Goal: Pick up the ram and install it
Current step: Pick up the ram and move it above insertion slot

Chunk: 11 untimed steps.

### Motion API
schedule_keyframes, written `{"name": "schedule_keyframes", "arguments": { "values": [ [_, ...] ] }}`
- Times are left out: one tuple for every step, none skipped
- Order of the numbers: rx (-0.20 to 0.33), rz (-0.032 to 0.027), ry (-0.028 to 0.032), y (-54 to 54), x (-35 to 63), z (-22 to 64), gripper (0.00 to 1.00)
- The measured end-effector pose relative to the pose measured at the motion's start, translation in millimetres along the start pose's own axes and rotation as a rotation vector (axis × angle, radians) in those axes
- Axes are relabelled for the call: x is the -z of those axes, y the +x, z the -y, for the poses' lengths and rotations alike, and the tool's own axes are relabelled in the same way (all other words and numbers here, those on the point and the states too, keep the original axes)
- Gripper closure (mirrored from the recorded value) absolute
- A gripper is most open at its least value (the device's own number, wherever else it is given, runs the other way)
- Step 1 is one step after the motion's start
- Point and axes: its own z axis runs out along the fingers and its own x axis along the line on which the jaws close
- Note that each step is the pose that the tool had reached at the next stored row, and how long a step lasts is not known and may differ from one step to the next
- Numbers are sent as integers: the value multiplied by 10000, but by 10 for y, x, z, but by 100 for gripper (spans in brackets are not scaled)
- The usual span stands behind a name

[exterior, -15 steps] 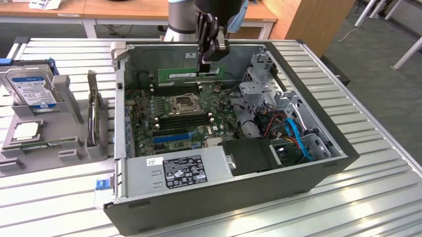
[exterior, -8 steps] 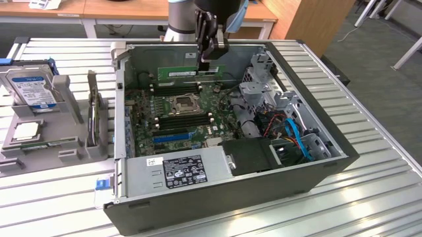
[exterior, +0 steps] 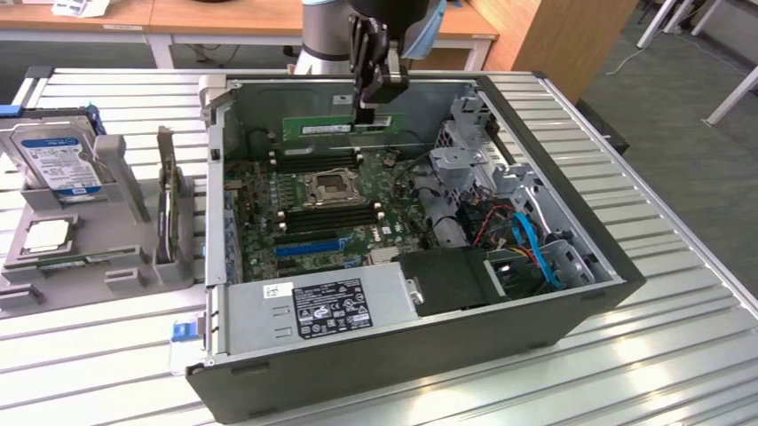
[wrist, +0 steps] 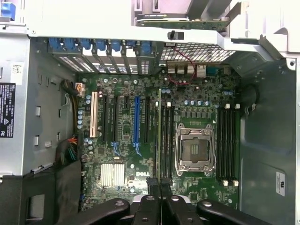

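Pinching the ram (exterior: 326,129) at the middle of its upper long edge, the pincer (exterior: 375,114) is closed narrow on the board and carries it on edge, lengthwise level, inside the open computer case (exterior: 355,364) that lies on the desk (exterior: 663,337). The processor socket (exterior: 328,188) serves as landmark. In the exterior view the green stick hangs above and beyond the socket, toward the far wall of the case, and looks clear of the motherboard.

By its look the ram should be light and stiff, a thin board that keeps its shape in a central grip. It is also fragile: the chips, the label face and the contact edge are poor places for pressure. The sound hold is the one seen here, flat pads on both faces near the top edge, which leaves the lower edge free. A tilt or a sideways push could well stress the board or a slot.

The exterior view gives the broad face of the stick with its pale label, and how high it rides over the socket. The wrist view gives the thin edge of the ram (wrist: 159,131) running away from the pincer (wrist: 159,185). That edge runs parallel to the black memory slots (wrist: 167,140) just beside the processor socket (wrist: 194,149), on the side toward the blue expansion slot (wrist: 137,124). Whether it stands exactly over one slot I cannot tell.
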Motion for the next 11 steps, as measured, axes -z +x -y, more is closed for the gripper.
{"name": "schedule_keyframes", "arguments": {
  "values": [
    [1, -1, 0, -4, 0, 0, 88],
    [0, 0, 0, -8, 0, 0, 88],
    [-1, 0, 0, -11, 0, 0, 88],
    [0, 0, 0, -12, 0, 0, 88],
    [0, 0, 0, -12, 0, 0, 88],
    [0, 0, 0, -12, 0, 0, 88],
    [0, 0, 0, -12, 0, 0, 88],
    [-1, 0, 0, -13, 0, 0, 88],
    [-1, 0, 0, -13, 0, 0, 88],
    [-1, 3, 2, -14, -5, 0, 88],
    [-1, 2, 1, -13, -9, 0, 88]
  ]
}}
